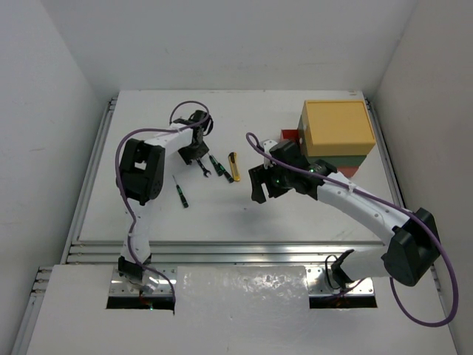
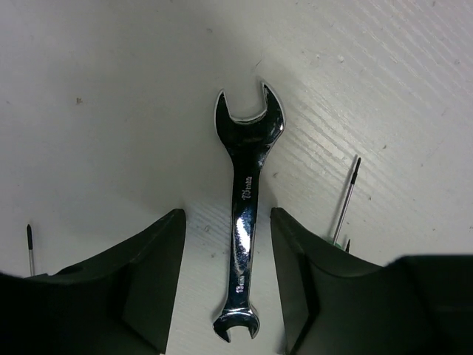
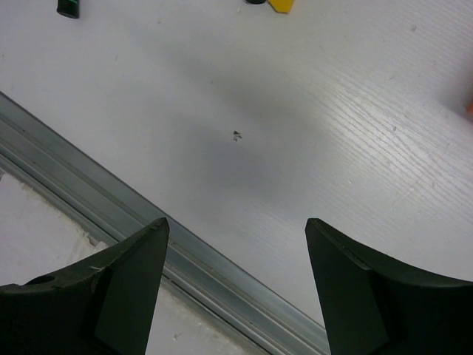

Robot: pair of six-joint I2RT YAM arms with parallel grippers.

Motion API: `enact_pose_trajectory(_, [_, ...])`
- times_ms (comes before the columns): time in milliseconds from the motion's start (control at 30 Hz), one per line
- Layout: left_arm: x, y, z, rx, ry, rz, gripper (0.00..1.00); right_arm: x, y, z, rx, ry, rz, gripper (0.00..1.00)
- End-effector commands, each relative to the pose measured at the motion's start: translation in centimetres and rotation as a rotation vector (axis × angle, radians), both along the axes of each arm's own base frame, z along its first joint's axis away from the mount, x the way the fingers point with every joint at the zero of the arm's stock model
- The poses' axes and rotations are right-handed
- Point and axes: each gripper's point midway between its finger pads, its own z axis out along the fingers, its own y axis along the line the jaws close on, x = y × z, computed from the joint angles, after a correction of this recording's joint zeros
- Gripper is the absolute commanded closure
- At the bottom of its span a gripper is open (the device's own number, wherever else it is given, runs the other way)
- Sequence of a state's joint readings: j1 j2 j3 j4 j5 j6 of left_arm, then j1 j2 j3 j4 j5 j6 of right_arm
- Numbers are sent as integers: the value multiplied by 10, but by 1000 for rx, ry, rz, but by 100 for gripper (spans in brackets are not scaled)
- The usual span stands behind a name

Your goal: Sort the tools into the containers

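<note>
**Left gripper [image 2: 228, 222] astride a silver wrench [image 2: 244, 200]; right gripper [image 3: 235, 229] above the table [image 1: 148, 214].**

The left jaws stand apart, one finger on each side of the wrench shank, with bare table showing in both gaps. The wrench lies flat, its larger open end pointing away from the wrist. In the top view the left gripper is at the far left-centre of the table. A black-and-green screwdriver [image 1: 220, 168] and the yellow-and-black utility knife [image 1: 234, 166] lie just to its right, and a second screwdriver [image 1: 179, 191] lies nearer the arm bases. The right jaws are spread wide with nothing between them, close to the aluminium rail [image 3: 74, 170]. The containers are stacked at the far right: yellow box [image 1: 336, 129] on top, dark green box [image 1: 353, 158] beneath it, red-orange box [image 1: 287, 136] lowest.
</note>
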State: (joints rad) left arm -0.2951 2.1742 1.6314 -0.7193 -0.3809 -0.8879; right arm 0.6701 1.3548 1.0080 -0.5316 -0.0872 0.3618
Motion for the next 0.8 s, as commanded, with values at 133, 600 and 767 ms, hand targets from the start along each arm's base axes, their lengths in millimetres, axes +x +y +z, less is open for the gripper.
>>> enact_pose_trajectory(133, [-5, -9, -20, -19, 61, -11, 64, -4, 21, 13, 103, -43, 114, 24])
enact_pose_trajectory(600, [-34, -15, -48, -52, 165, -89, 100, -14, 28, 22, 170, -49, 157, 24])
enact_pose_trajectory(767, [-36, -13, -26, -58, 100, -96, 100, -18, 29, 19, 182, -39, 174, 22])
